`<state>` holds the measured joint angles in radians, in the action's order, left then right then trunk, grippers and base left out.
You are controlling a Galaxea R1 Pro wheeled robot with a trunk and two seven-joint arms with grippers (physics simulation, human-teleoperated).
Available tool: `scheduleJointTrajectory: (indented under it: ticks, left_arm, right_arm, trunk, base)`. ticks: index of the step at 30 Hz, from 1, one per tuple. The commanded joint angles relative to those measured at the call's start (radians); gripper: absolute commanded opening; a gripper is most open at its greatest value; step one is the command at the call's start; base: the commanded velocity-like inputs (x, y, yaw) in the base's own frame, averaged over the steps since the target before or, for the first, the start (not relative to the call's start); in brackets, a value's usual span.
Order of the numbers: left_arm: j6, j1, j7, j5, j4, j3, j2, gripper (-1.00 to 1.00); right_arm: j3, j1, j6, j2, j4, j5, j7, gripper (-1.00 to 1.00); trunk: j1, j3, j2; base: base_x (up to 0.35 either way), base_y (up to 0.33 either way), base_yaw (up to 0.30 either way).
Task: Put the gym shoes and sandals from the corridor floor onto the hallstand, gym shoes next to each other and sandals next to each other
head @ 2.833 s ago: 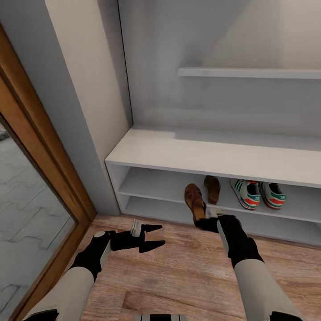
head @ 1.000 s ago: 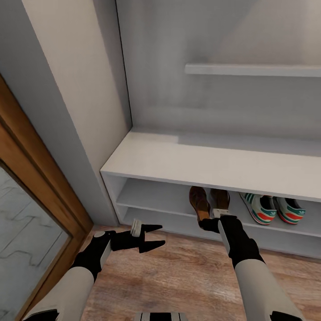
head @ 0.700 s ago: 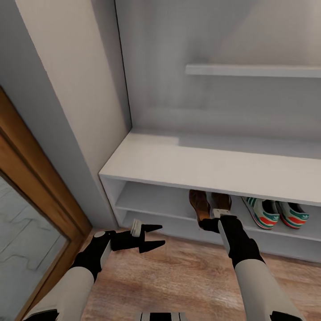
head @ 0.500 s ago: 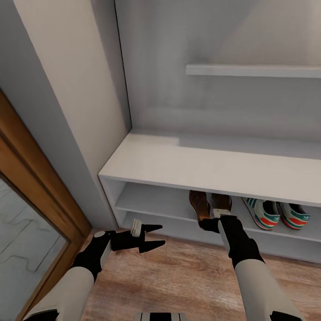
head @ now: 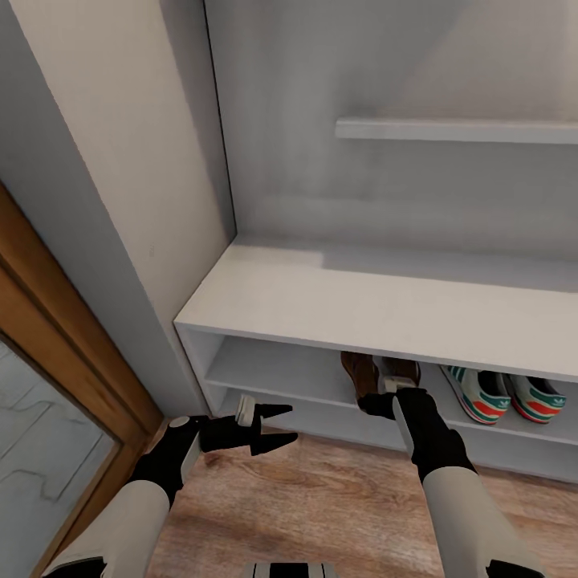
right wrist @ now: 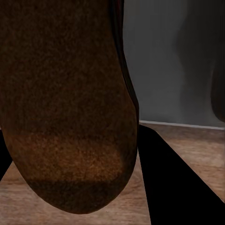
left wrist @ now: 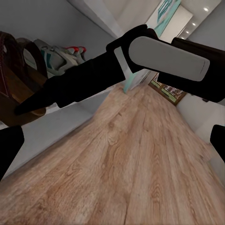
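The hallstand (head: 321, 297) is a light-grey bench with two cubby tiers. In its upper tier lie the two gym shoes (head: 482, 395) (head: 536, 397) side by side, white with green stripes and red heels. Left of them are the two brown sandals. My right gripper (head: 377, 400) is shut on the heel of the left sandal (head: 357, 372), whose toe reaches into the cubby right beside the other sandal (head: 401, 369). Its brown sole (right wrist: 65, 103) looms between my fingers (right wrist: 173, 187). My left gripper (head: 271, 425) hangs open over the corridor floor (head: 321, 498), holding nothing.
A wood-framed glass door (head: 48, 417) stands at the left, with a grey wall corner (head: 120, 241) between it and the rack. A slab shelf (head: 457, 130) juts out above the bench. The corridor's wood floor (left wrist: 140, 159) runs on past the rack.
The held sandal has gone deeper into the upper cubby, close beside the other sandal. The whole view has shifted as the camera moved nearer. My left gripper stays open in place.
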<state>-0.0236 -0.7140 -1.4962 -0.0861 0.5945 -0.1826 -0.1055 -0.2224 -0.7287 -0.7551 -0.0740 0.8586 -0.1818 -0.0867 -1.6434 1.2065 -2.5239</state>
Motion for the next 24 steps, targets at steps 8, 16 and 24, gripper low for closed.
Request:
scheduleJointTrajectory:
  ticks: [8, 16, 24]
  left_arm:
    - [-0.002, -0.001, -0.006, -0.009, 0.001, -0.008, -0.001, 1.0]
    - [-0.002, -0.001, -0.006, -0.009, -0.001, -0.008, -0.001, 1.0]
    - [-0.002, -0.001, -0.007, -0.009, -0.001, -0.008, -0.001, 1.0]
  right_arm:
    - [-0.006, 0.0, -0.004, -0.001, 0.002, -0.007, -0.008, -1.0]
    - [-0.006, 0.0, -0.004, -0.001, 0.002, -0.007, -0.008, -1.0]
    - [-0.005, 0.0, -0.004, -0.001, 0.002, -0.007, -0.008, -1.0]
  trunk:
    - [-0.003, 0.001, 0.0]
    - [-0.003, 0.001, 0.0]
    - [-0.003, 0.001, 0.0]
  base:
    - [0.066, -0.028, 0.0]
    - [0.022, -0.007, 0.0]
    - [0.0, 0.0, 0.0]
